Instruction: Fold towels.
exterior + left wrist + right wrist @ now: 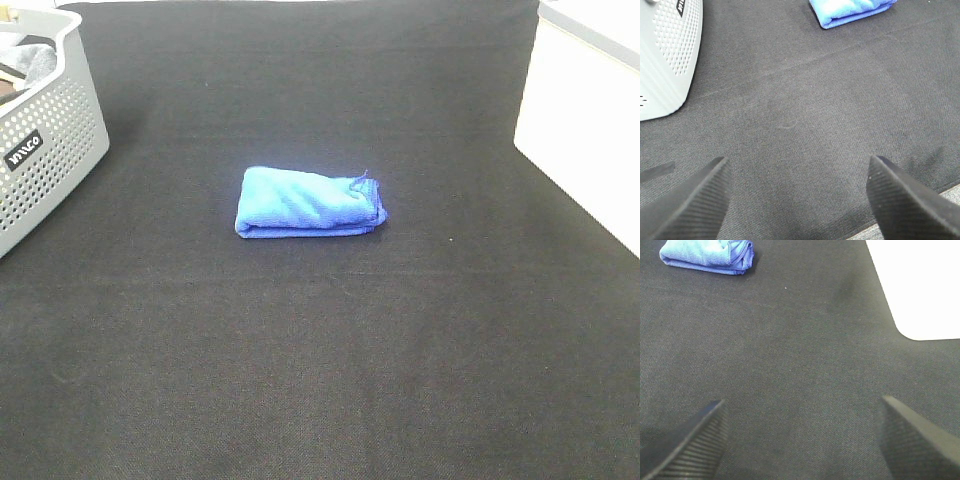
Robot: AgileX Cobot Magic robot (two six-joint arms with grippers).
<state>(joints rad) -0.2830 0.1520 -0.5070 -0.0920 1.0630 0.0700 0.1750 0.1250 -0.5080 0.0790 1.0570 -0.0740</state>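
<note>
A royal-blue towel (309,203) lies folded into a small thick rectangle in the middle of the black table (320,380). Neither arm shows in the exterior high view. My left gripper (797,165) is open over bare black cloth, with the towel (852,11) well ahead of it. My right gripper (801,407) is open too, nothing between its fingers, and the towel (707,256) lies far ahead of it.
A grey perforated basket (45,135) holding grey cloth stands at the back left; its wall (670,55) shows beside the left gripper. A white block (580,120) sits along the right side, also seen as a white block (917,285) in the right wrist view.
</note>
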